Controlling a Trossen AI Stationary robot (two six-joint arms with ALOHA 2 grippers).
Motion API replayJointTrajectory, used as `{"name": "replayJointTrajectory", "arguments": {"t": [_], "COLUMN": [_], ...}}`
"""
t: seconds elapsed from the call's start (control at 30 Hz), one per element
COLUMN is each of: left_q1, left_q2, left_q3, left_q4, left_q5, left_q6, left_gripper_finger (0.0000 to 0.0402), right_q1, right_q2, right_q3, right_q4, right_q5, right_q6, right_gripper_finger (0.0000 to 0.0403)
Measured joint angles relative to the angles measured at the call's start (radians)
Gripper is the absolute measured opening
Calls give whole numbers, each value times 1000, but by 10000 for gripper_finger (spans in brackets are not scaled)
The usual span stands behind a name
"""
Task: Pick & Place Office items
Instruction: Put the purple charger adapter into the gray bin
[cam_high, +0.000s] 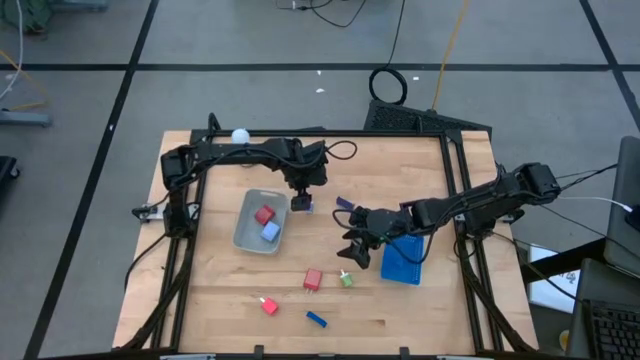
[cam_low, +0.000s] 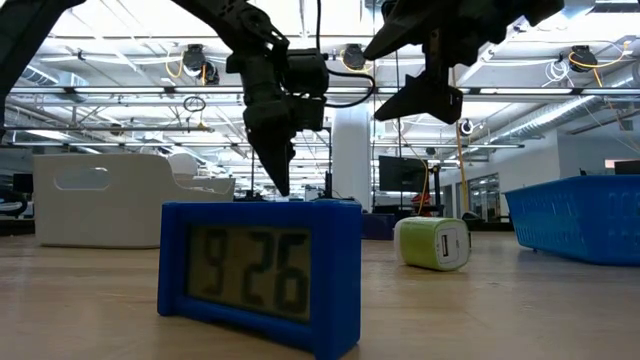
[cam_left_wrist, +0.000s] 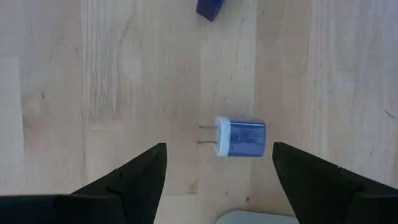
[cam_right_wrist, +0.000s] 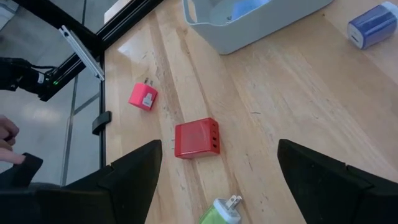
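Note:
My left gripper (cam_high: 301, 201) (cam_left_wrist: 219, 146) is open and points down, hovering above a blue plug charger (cam_left_wrist: 239, 137) lying on the table just beyond the grey tray, without touching it. My right gripper (cam_high: 352, 250) (cam_right_wrist: 219, 143) is open too, hovering above a red block (cam_right_wrist: 196, 137) (cam_high: 313, 279) and a green plug (cam_right_wrist: 222, 211) (cam_high: 346, 279). A small red plug (cam_high: 268, 305) and a blue clock (cam_high: 317, 319) (cam_low: 260, 270) lie near the near edge. A red item (cam_high: 264, 214) and a lavender item (cam_high: 271, 231) rest inside the grey tray (cam_high: 246, 232).
A blue tray (cam_high: 402, 262) (cam_low: 580, 215) sits on the table to the right of my right gripper. A purple item (cam_high: 343, 203) lies between the two grippers. A white ball (cam_high: 240, 135) stands at the far edge. A person's hand (cam_right_wrist: 6, 130) shows beyond the table's edge.

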Motion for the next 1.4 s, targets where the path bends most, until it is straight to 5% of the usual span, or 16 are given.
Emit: {"name": "replayJointTrajectory", "arguments": {"t": [0.37,0.7,1.03,1.17,1.4], "left_q1": [-10,-40,-83,-92,-93], "left_q2": [0,-1,-1,-1,-1], "left_q3": [0,0,0,0,0], "left_q4": [6,44,45,45,46], "left_q5": [-35,-51,-128,-215,-214], "left_q6": [-79,-180,-97,-91,-67], "left_gripper_finger": [339,330,395,381,396], "right_q1": [0,18,33,33,33], "right_q2": [0,0,0,0,0], "right_q3": [0,0,0,0,0], "right_q4": [0,0,0,0,0], "right_q5": [0,1,3,3,6], "right_q6": [-4,-5,-4,-4,-4], "right_gripper_finger": [311,311,311,311,311]}}
